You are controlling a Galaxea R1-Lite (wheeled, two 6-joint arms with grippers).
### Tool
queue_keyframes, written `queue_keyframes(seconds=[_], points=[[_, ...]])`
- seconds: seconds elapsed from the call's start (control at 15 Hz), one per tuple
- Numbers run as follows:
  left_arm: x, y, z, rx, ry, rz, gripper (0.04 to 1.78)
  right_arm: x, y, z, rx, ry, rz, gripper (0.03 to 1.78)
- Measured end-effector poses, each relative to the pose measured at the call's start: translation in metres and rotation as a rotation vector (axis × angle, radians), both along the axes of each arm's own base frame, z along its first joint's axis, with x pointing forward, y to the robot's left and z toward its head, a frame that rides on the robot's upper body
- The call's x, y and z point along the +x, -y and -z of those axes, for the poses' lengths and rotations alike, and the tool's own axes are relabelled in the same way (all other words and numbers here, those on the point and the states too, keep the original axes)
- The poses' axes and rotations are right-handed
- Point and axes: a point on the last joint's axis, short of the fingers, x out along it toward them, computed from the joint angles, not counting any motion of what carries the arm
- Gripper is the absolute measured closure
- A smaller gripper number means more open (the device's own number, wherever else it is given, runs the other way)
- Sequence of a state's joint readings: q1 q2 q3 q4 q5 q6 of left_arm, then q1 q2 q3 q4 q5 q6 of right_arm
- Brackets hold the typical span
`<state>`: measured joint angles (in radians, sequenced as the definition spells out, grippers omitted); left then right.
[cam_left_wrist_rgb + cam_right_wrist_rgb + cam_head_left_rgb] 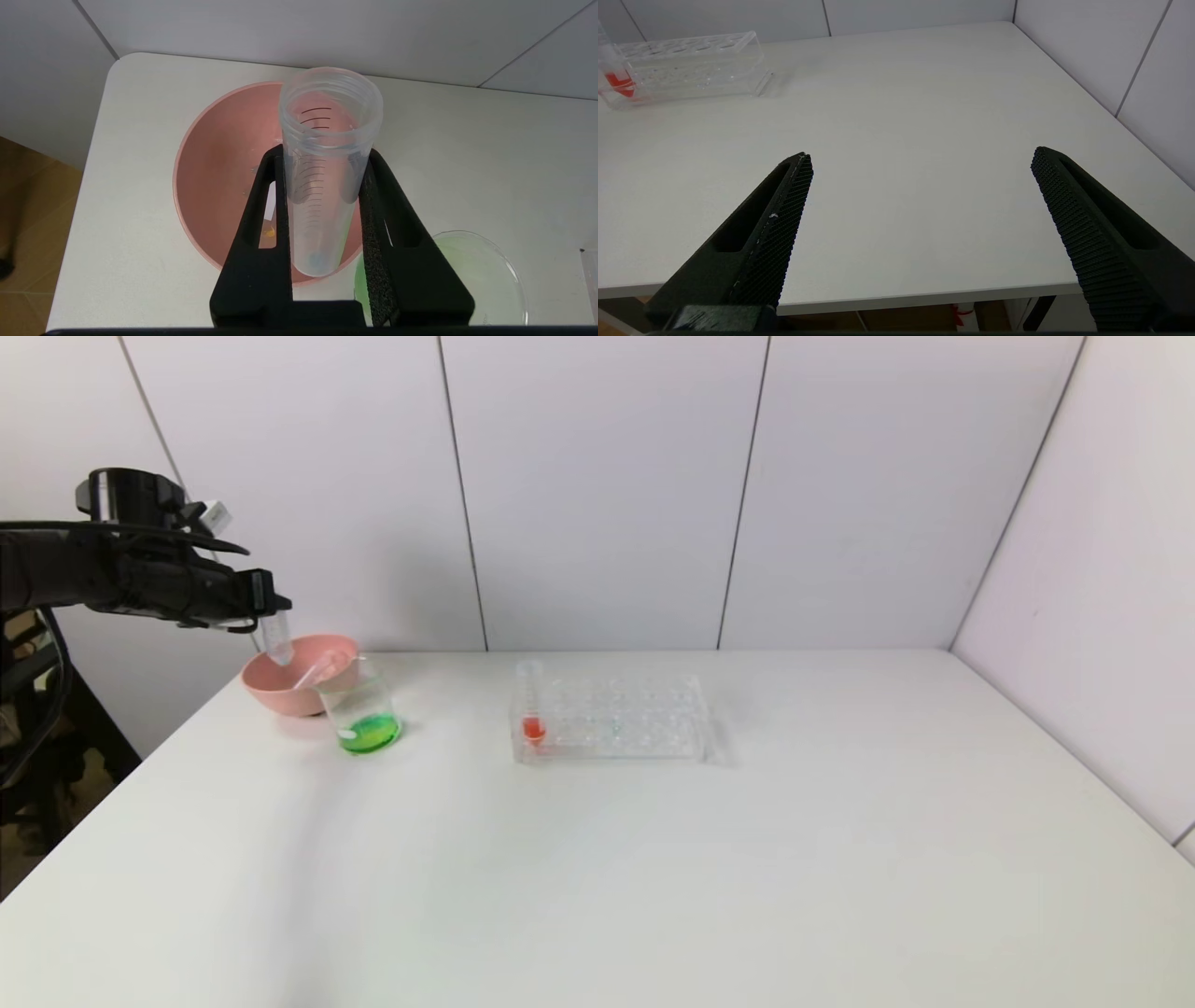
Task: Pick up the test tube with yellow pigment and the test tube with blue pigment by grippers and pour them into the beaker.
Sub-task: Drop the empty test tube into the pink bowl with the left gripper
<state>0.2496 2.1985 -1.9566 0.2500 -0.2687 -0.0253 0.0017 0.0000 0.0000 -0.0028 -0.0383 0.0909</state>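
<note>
Left wrist: tool (322, 163) clamping blue-tipped tube (322, 186).

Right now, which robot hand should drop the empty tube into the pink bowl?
The left hand. It already grips the emptied tube upright right above the pink bowl. The right hand is open and empty, over bare table far from the bowl.

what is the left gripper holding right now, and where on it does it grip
The left gripper is shut on an almost empty test tube, gripped on its sides just below the open threaded mouth, above the pink bowl.
</note>
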Motion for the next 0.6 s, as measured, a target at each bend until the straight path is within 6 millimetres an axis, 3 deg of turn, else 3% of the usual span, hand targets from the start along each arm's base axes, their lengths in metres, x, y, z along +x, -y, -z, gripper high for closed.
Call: queue_keyframes(seconds=[0.33, 0.47, 0.6], points=[[0.0039, 0.0001, 0.0049, 0.006, -0.009, 0.004, 1.35, 0.0000, 0.0000, 0.0000, 0.000, 0.000, 0.001, 0.10], [0.0045, -0.0003, 0.0053, 0.008, -0.009, 0.005, 1.25, 0.0000, 0.0000, 0.0000, 0.000, 0.000, 0.001, 0.10], [0.0044, -0.0007, 0.0051, 0.008, -0.008, 0.004, 1.02, 0.0000, 0.0000, 0.0000, 0.000, 0.000, 0.000, 0.10]])
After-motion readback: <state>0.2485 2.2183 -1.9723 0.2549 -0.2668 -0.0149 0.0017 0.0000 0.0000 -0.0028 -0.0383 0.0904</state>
